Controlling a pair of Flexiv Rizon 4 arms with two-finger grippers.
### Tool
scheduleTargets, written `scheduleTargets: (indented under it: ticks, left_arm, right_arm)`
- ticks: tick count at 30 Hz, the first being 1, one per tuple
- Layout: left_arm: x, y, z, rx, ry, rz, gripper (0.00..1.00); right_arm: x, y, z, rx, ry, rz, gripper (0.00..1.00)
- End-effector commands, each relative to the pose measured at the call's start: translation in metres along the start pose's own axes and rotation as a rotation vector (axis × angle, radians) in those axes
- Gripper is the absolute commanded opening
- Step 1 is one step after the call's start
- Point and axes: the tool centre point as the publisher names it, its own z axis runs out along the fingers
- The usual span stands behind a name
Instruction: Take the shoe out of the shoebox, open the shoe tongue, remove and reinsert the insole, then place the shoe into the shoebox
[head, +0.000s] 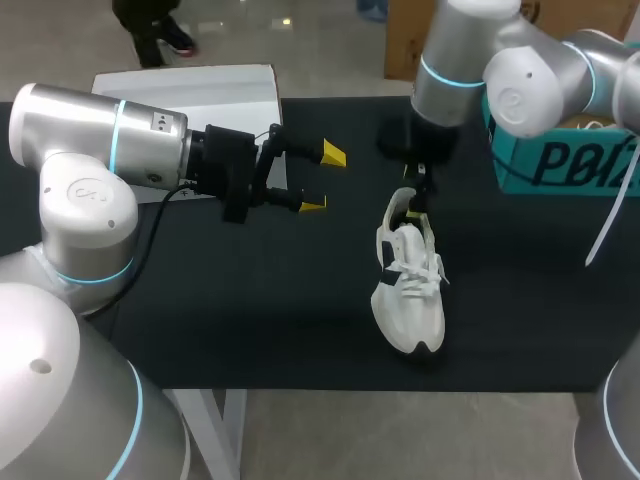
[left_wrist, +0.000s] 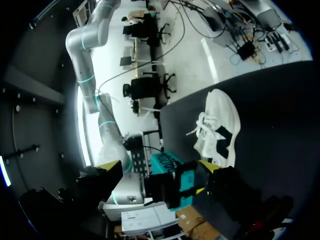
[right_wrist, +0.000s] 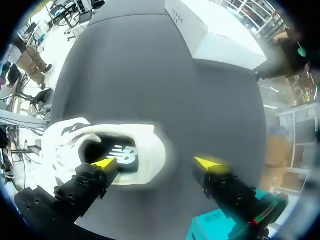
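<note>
A white shoe (head: 408, 285) with black patches lies upright on the black table (head: 250, 290), its toe toward the front edge. My right gripper (head: 413, 203) hangs open over its heel. In the right wrist view, one yellow fingertip (right_wrist: 105, 162) is above the shoe's (right_wrist: 100, 145) opening, where the dark insole (right_wrist: 122, 156) shows. The other fingertip (right_wrist: 210, 163) is outside, behind the heel. My left gripper (head: 322, 180) is open and empty in the air, left of the shoe and apart from it. Its wrist view shows the shoe (left_wrist: 217, 130) lying ahead of the left gripper (left_wrist: 157, 166).
The teal shoebox (head: 560, 150) stands at the table's right back, behind my right arm; it also shows ahead of the left gripper as the teal shoebox (left_wrist: 167, 162). A white lid (head: 200, 85) lies at the back left, and the white lid (right_wrist: 220, 35) is seen beyond the right gripper.
</note>
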Motion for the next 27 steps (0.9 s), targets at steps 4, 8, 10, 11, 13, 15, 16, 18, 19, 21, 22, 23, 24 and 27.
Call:
scheduleTargets:
  ticks: [4,8,10,11,13,15,16,18,19,21,22,23,24,27]
  left_arm:
    - [0.000,0.000,0.000,0.001,0.004,0.001,1.00]
    - [0.000,0.000,0.000,0.001,0.004,0.001,1.00]
    - [0.000,0.000,0.000,0.001,0.004,0.001,1.00]
    - [0.000,0.000,0.000,0.001,0.004,0.001,1.00]
    - [0.000,0.000,0.000,0.001,0.004,0.001,1.00]
    - [0.000,0.000,0.000,0.001,0.004,0.001,1.00]
    - [0.000,0.000,0.000,0.001,0.004,0.001,1.00]
    - [0.000,0.000,0.000,0.001,0.004,0.001,1.00]
    - [0.000,0.000,0.000,0.001,0.004,0.001,1.00]
    - [0.000,0.000,0.000,0.001,0.004,0.001,1.00]
    - [0.000,0.000,0.000,0.001,0.004,0.001,1.00]
    - [0.000,0.000,0.000,0.001,0.004,0.001,1.00]
    - [0.000,0.000,0.000,0.001,0.004,0.001,1.00]
    - [0.000,0.000,0.000,0.001,0.004,0.001,1.00]
  right_arm:
    - [-0.005,0.004,0.013,-0.002,0.018,-0.009,1.00]
    - [-0.004,0.004,0.018,-0.005,0.023,-0.013,1.00]
    - [-0.003,0.004,0.019,-0.008,0.025,-0.013,0.49]
    - [-0.002,0.003,0.019,-0.008,0.026,-0.012,0.36]
    - [-0.001,0.003,0.021,-0.010,0.027,-0.011,0.00]
    - [0.000,0.002,0.021,-0.011,0.027,-0.009,0.00]
    - [0.001,0.001,0.022,-0.012,0.028,-0.008,0.00]
    - [0.004,0.001,0.022,-0.013,0.030,-0.008,0.00]
    - [0.005,0.001,0.022,-0.013,0.030,-0.008,0.00]
    - [0.008,0.000,0.021,-0.015,0.030,-0.005,0.00]
    - [0.011,0.000,0.020,-0.015,0.030,-0.004,0.00]
    - [0.012,-0.001,0.019,-0.016,0.029,-0.004,0.00]
    - [0.014,-0.001,0.017,-0.016,0.028,-0.002,0.00]
    - [0.021,0.000,0.008,-0.020,0.009,0.001,0.00]
